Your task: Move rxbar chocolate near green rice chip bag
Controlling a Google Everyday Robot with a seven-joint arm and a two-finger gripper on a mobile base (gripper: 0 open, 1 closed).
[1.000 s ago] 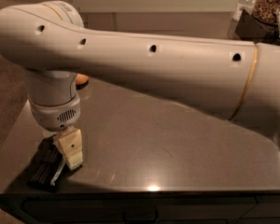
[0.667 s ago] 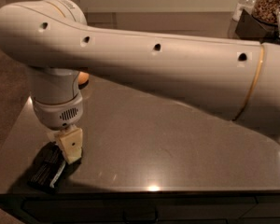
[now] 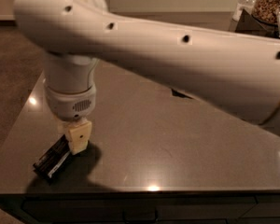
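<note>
The rxbar chocolate (image 3: 50, 160), a slim black wrapper bar with white lettering, is at the front left corner of the dark table (image 3: 177, 148). My gripper (image 3: 75, 144) hangs down from the big white arm (image 3: 177, 55) and is shut on the bar's upper right end. The bar slants down to the left, its lower end close to the tabletop. The green rice chip bag is out of view, likely behind the arm. No orange ball shows.
The table's front edge (image 3: 149, 189) runs just below the bar, and its left edge (image 3: 23, 111) is close by. A jar of brown snacks (image 3: 270, 1) stands at the far right back. A small dark shape (image 3: 179, 94) peeks out under the arm.
The gripper has shifted a little up and to the right, and the bar has moved with it. The arm now covers the orange ball that showed earlier.
</note>
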